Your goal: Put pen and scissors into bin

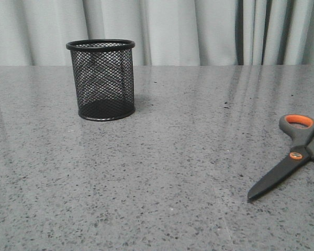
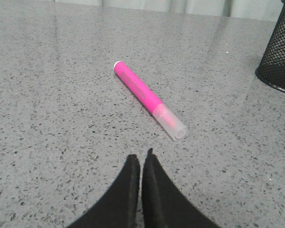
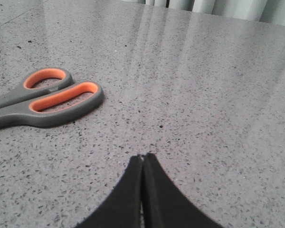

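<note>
The black wire-mesh bin (image 1: 101, 79) stands upright on the grey speckled table, left of centre; its edge also shows in the left wrist view (image 2: 279, 52). The scissors (image 1: 292, 155) lie flat at the right edge of the front view, blades shut and pointing toward the front; their grey, orange-lined handles (image 3: 52, 97) show in the right wrist view. The pink pen (image 2: 148, 99) lies flat on the table in the left wrist view, out of the front view. My left gripper (image 2: 140, 156) is shut and empty, short of the pen. My right gripper (image 3: 143, 156) is shut and empty, beside the handles.
A pale grey curtain (image 1: 199, 29) hangs behind the table's far edge. The grey speckled table (image 1: 172, 172) stretches between the bin and the scissors.
</note>
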